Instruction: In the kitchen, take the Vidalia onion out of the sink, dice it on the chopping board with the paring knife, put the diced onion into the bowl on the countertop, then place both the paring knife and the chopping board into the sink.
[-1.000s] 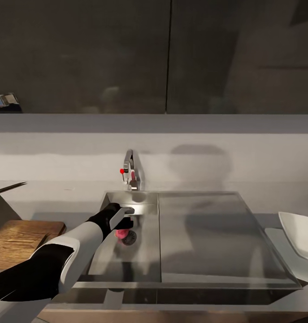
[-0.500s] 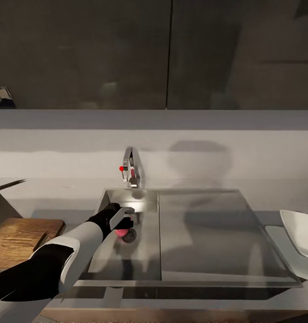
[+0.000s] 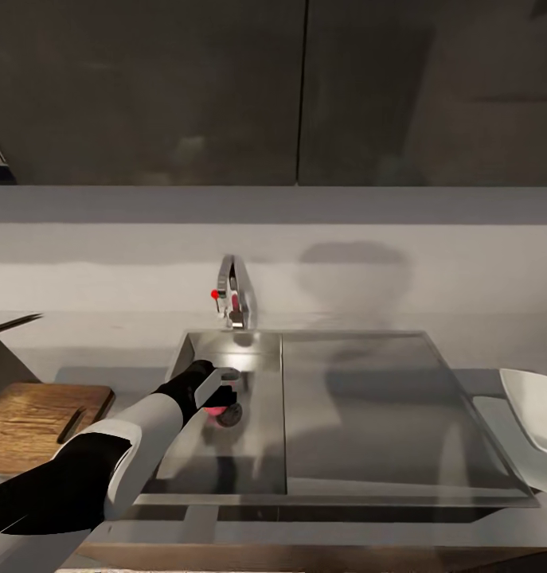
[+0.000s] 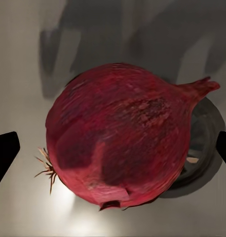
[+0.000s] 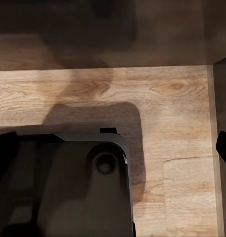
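Note:
The Vidalia onion (image 4: 123, 153), a dark pinkish-red bulb, lies on the floor of the sink (image 3: 361, 414) beside the round drain (image 3: 232, 415). My left gripper (image 3: 222, 387) hangs just above it, open, with a dark fingertip (image 4: 4, 153) on either side and not touching. From the head view, little of the onion (image 3: 213, 411) shows under the hand. The chopping board (image 3: 30, 422) lies on the countertop (image 3: 130, 374) left of the sink. The paring knife (image 3: 14, 322) sits at the far left edge. The white bowl (image 3: 536, 422) is at the right edge. My right gripper (image 5: 113, 148) is open, over wooden flooring.
The chrome tap (image 3: 233, 290) with its red knob rises behind the basin, close beyond my left hand. The drainboard (image 3: 384, 414) spreads to the right of the basin. Dark cabinets (image 3: 305, 87) hang above the grey wall. The robot's dark base (image 5: 68, 187) lies under the right gripper.
The whole picture has slid upward a little, so the camera has moved. My left gripper has sunk slightly closer over the onion, hiding more of it.

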